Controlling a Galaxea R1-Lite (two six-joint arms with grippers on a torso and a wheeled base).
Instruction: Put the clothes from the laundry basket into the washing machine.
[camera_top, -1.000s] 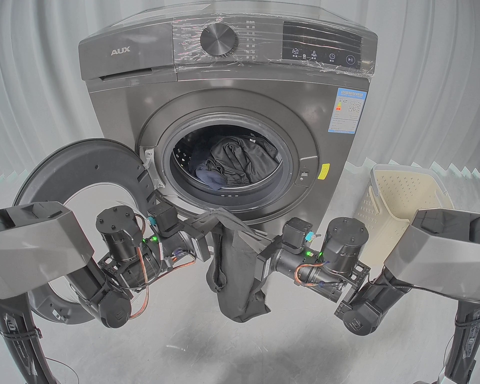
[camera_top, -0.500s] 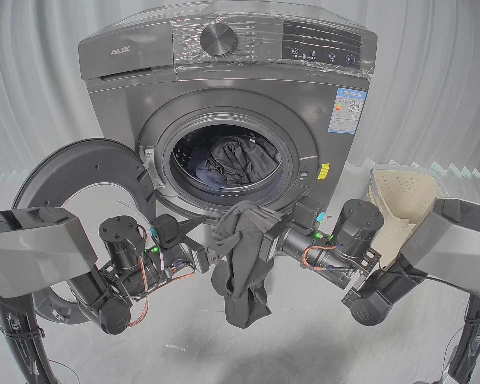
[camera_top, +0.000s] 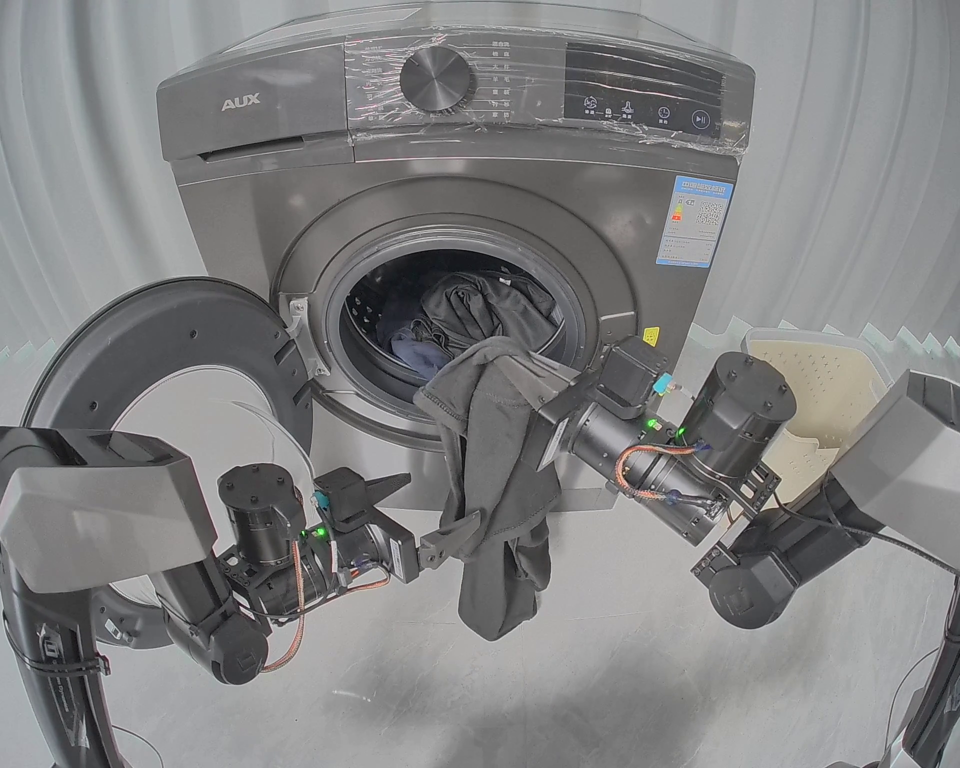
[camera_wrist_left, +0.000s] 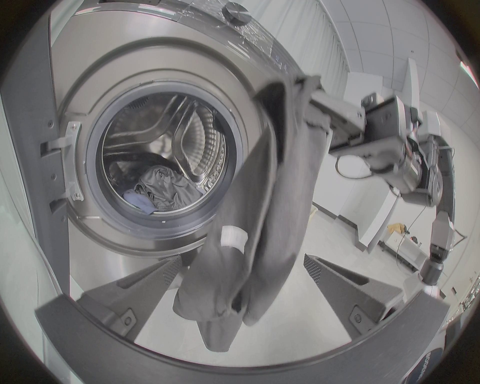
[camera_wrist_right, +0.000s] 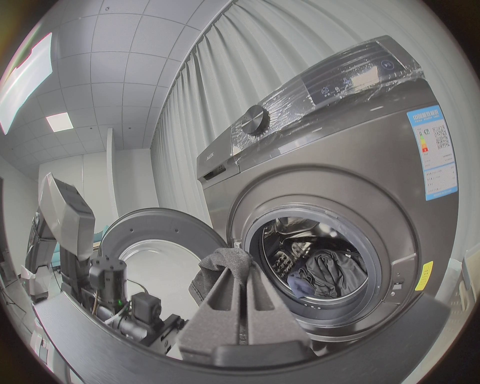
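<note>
While the right gripper (camera_wrist_right: 242, 272) was pinched tight on the top fold of a dark grey garment (camera_top: 490, 450), we saw the cloth hanging just in front of the washing machine (camera_top: 250, 220); its upper end sat at the near lower edge of the round opening (camera_top: 450, 243), and the rest drooped well below it toward the floor. Other dark clothes (camera_top: 485, 315) lay inside the drum; the door (camera_top: 150, 340) stood swung open to the left; the cream laundry basket (camera_top: 830, 385) stood to the right of the machine.

The left gripper (camera_top: 432, 510) sat lower and to the left with its fingers spread wide, holding nothing; one finger lay against the hanging cloth or just beside it, and we could not tell which.

We judged the garment light, soft and wholly limp; it kept no shape and folded over itself, with a small white label (camera_wrist_left: 234, 237) showing partway down. Such cloth would not break or slide much in rubber-like pads, yet a pinch on a single layer could slip; a bunched fold seemed the surer hold. We thought the long tail was the trouble, since it might drag on the rim or hang outside the opening; a second hold lower down, gathering that tail, looked sensible to us.
</note>
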